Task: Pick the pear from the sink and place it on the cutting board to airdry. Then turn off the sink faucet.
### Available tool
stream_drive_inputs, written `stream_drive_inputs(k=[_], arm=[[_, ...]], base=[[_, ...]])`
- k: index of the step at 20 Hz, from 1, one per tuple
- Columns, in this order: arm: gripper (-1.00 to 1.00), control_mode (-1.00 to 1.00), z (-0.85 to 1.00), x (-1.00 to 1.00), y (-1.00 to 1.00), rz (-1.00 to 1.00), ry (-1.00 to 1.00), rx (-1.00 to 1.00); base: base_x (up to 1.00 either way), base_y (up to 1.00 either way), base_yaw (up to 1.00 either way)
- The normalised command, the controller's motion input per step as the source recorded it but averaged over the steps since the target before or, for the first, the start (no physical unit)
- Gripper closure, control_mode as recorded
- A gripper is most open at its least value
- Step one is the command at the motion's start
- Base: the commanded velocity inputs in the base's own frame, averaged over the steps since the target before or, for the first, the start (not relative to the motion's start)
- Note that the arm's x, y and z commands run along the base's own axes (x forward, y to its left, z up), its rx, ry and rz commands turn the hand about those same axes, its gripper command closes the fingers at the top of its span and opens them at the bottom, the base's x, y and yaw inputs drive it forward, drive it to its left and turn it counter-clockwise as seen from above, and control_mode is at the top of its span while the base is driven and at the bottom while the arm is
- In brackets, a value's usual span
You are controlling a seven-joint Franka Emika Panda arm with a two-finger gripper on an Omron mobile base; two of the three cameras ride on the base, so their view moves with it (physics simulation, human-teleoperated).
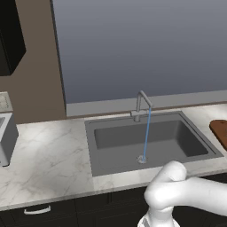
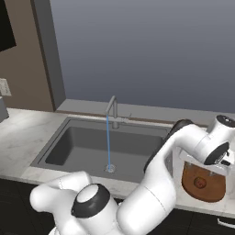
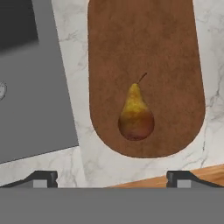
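While water runs in a thin blue stream [image 1: 146, 133] from the sink faucet [image 1: 141, 105] down to the drain [image 1: 142, 158], the sink [image 1: 115, 150] is seen set into a pale marble counter [image 1: 44, 155] at the middle of the left base view. At the left edge of that view a grey appliance [image 1: 5, 137] stands on the counter, and at the far right edge a corner of the cutting board [image 1: 220, 131] is visible.

In the right base view the basin lies to the left, the faucet stands at its back rim, and the white arm [image 2: 151, 183] is bent across to the right, where the hand is held above the board beside the sink.

In the hand view, a part of the grey basin is shown at the left, then a strip of marble, then the reddish-brown board. The pear [image 3: 135, 114] is laid on its side on the board, near one rounded end, with its stem pointing toward the board's middle. The gripper [image 3: 113, 179] is spread wide and holds nothing; its two dark fingertips [image 3: 41, 178] are raised clear of the pear, well apart from it on either side.
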Motion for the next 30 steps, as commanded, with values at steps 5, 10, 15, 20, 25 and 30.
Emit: stream_drive_inputs(k=[5, 10, 15, 20, 25, 30], arm=[[-1.0, -1.0, 0.27, -0.47, 0.52, 0.18, -0.19, -0.11], [-1.0, -1.0, 0.23, -0.26, 0.54, 0.21, -0.12, -0.13], [-1.0, -1.0, 0.29, -0.03, 0.25, 0.28, -0.06, -0.06], [-1.0, -1.0, 0.03, -0.07, 0.44, 0.19, -0.03, 0.0], [-1.0, -1.0, 0.04, -0.05, 0.37, 0.1, -0.02, 0.04], [-1.0, -1.0, 0.08, 0.0, 0.08, 0.29, 0.0, 0.07]], base=[[0.0, 0.0, 0.0], [0.0, 0.0, 0.0], [0.0, 0.0, 0.0], [0.0, 0.0, 0.0], [0.0, 0.0, 0.0], [0.0, 0.0, 0.0]])
